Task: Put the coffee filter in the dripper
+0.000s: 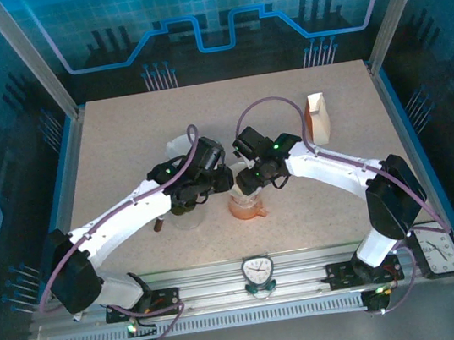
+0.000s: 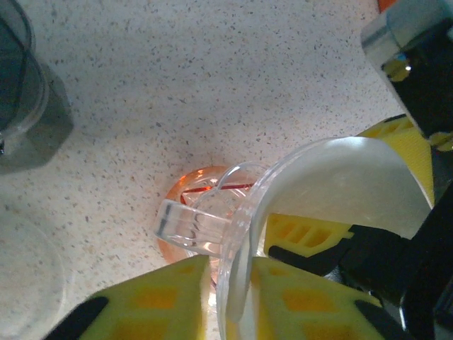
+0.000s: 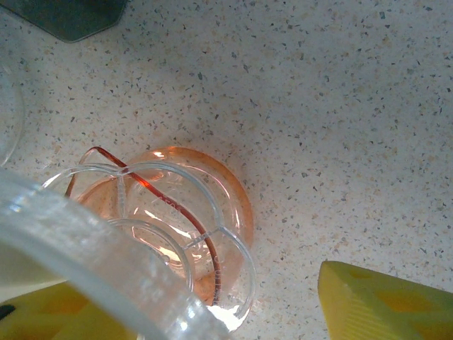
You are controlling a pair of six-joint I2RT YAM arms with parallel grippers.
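**Filter in the cone's mouth, left claw pinched at its edge**

The coffee filter (image 2: 347, 184) sits as a white curved sheet against the inner wall of the clear dripper (image 2: 244, 212). The dripper stands upright on its orange foot near the middle of the desk (image 3: 318, 106). The left claw (image 2: 230, 283) is right at the filter. Its 2 yellow pads are drawn narrow on either side of the rim, with the paper's edge between them. I cannot tell whether the clear wall is pinched along with the paper.

So the filter lies with its edge inside this claw. The cone's axis runs vertical, and the dripper's handle points out toward the open desk on the left claw's side.

The right claw (image 3: 212, 312) stands wide. 1 finger is well clear over bare desk and the other lies behind the near rim, so it grips nothing.

From above, the left claw (image 1: 216, 180) and the right claw (image 1: 246, 186) crowd over the dripper (image 1: 248, 208), so the left arm is the nearer to the paper. My judgement is that the filter needs only seating and release. A sideways pull could tip the light cone.

The speckled desk is flat and matte. A clear cup (image 1: 186, 219) stands just beside the left claw, and a carton (image 1: 318, 118) stands well apart at the back right.
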